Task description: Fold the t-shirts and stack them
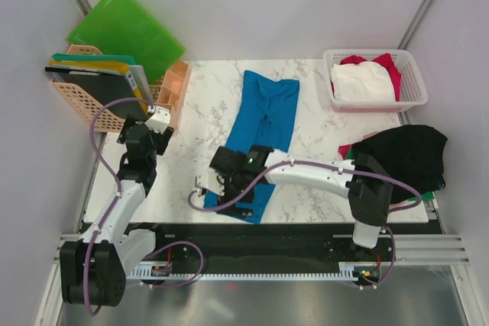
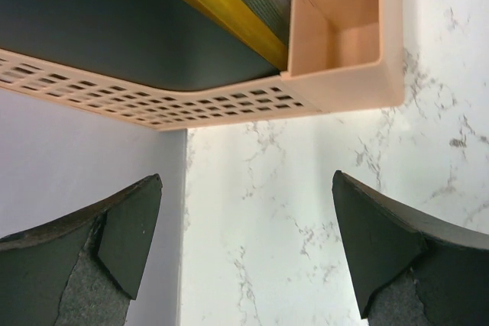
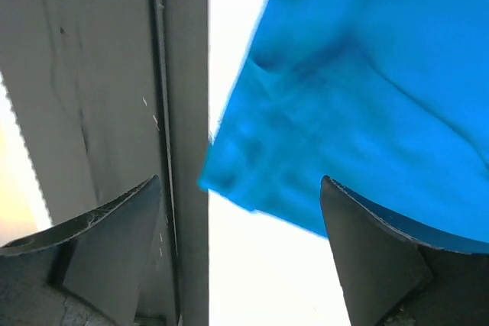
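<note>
Currently mid-fold: right gripper (image 3: 241, 223) spread empty over blue t-shirt (image 1: 267, 108) at tabletop's (image 1: 313, 131) near edge; left gripper (image 2: 246, 227) spread, idle. Next, likely: pinch hem.

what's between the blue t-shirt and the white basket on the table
Nothing. In the top view only a bare strip of the marble table separates the blue t-shirt from the white basket.

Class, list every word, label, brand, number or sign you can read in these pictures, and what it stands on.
None can be read.
No print shows on the blue t-shirt, green folder or white basket.
Anything on the things filed in the peach rack is too small to read.
</note>
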Tool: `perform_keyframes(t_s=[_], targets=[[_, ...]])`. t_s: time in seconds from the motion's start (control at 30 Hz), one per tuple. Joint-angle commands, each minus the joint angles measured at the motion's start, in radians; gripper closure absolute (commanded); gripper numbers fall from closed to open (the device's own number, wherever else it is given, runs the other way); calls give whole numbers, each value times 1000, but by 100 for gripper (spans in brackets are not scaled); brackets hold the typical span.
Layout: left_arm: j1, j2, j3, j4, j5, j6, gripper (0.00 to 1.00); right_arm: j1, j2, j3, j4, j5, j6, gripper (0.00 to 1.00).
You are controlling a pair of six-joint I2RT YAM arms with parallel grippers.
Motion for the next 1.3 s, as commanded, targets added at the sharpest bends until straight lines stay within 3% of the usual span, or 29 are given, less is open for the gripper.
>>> perform_keyframes(t_s=[0.0,0.2,0.5,0.63,0.7,0.93,1.27], targets=[[4,59,61,-88,20,-61,0,90,63,-92,151,255,68,7],[5,82,66,-118,11,-61,0,96,185,-37,277,357,137,9],[5,32,32,-121,15,-30,0,84,231,77,271,355,145,8],[5,45,34,-121,18,-36,0,76,248,71,268,335,156,21],[4,47,38,-121,18,-32,0,70,250,61,262,327,159,21],[5,58,40,-115,17,-23,0,62,187,23,248,280,174,13],[5,87,41,-112,26,-43,0,62,164,40,204,225,185,10]])
